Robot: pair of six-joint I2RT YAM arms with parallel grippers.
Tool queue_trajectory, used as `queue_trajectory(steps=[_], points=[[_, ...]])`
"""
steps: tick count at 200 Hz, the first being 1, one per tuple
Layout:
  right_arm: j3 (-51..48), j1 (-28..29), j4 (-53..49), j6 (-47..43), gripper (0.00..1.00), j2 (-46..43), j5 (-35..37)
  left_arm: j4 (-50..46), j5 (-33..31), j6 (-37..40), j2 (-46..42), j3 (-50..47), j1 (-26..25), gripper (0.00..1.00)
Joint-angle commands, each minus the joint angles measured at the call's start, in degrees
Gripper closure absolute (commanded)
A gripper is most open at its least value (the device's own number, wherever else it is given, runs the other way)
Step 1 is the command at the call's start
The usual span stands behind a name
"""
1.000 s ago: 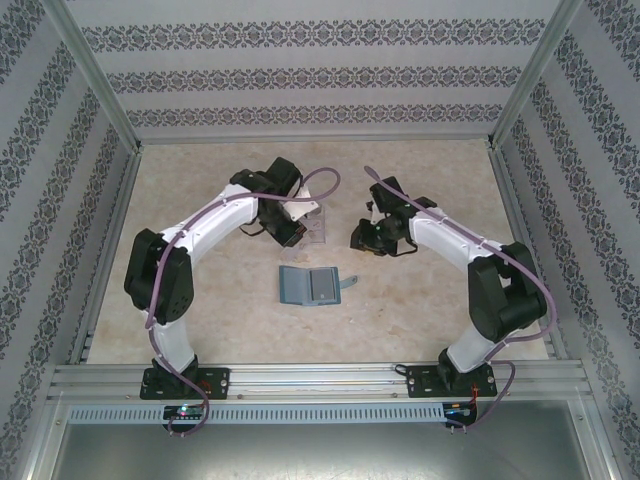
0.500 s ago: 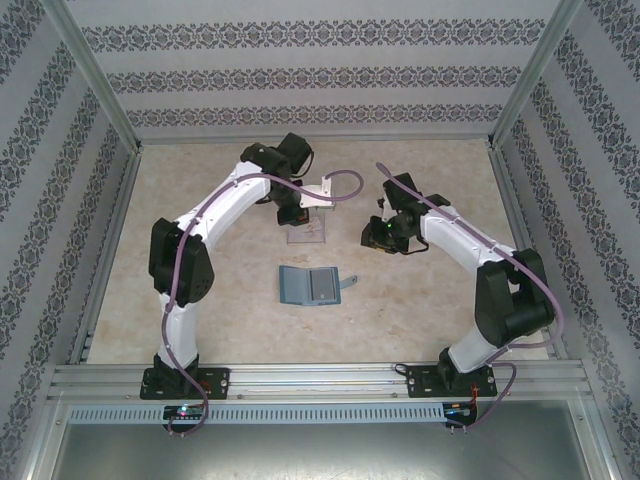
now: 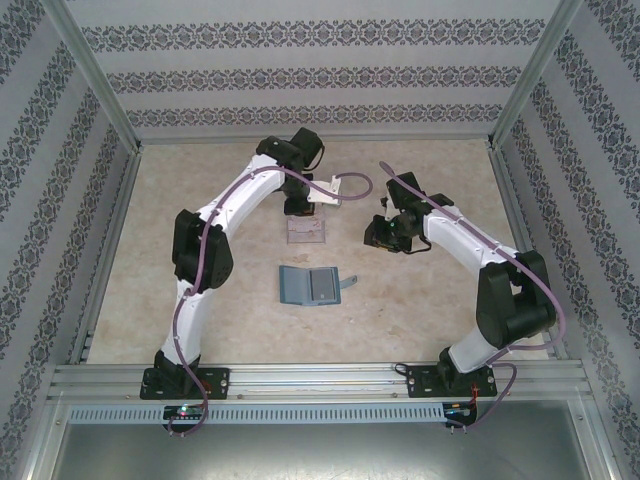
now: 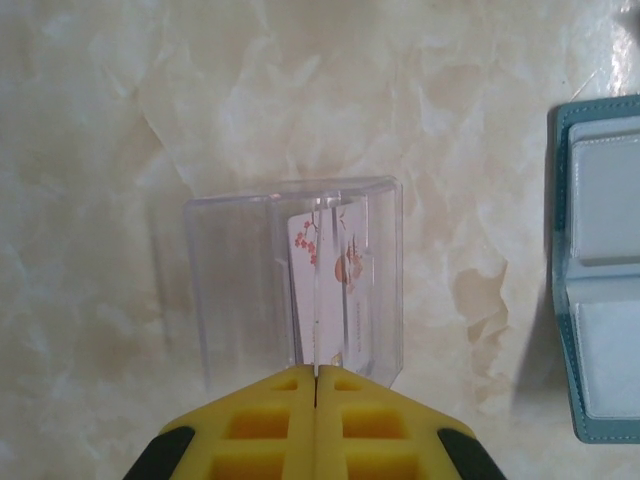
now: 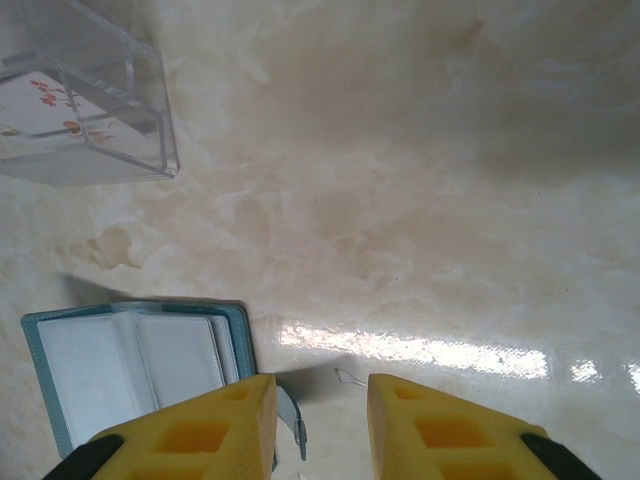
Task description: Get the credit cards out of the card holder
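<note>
**Hovering L jaws, pressed together & empty, over clear box (image 4: 240,290)**

Showing one credit card (image 4: 335,290) inside. Holding R jaws part-spread, empty, by card holder (image 3: 312,286), open on worktop (image 3: 200,250). Next, prob.: checking pockets, pinching any card left.

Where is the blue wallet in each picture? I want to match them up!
Top view: the wallet lies open in the middle of the picture, just nearer than the clear box.
Left wrist: the wallet is at the right edge, cut off.
Right wrist: the wallet is at the lower left.
Shared landmark: the clear box close to the wallet.
</note>
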Motion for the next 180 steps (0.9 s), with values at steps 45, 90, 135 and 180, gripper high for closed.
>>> queue_trajectory(steps=[45,90,135,180], points=[[-0.9,-0.7,-0.2,-0.3,0.69,0.7,0.6,-3.7,-1.2,2.6,2.7,1.9,0.7,1.00],[-1.6,-0.7,0.7,0.0,0.69,1.6,-0.1,-5.3,-1.8,2.1,4.8,3.5,0.7,1.00],[-1.9,-0.6,1.1,0.3,0.69,2.0,-0.4,-7.3,-4.2,1.4,7.7,6.5,0.7,1.00],[-1.5,-0.4,0.8,0.7,0.69,2.2,-0.6,-10.4,-3.9,0.7,10.0,9.6,0.6,0.99]])
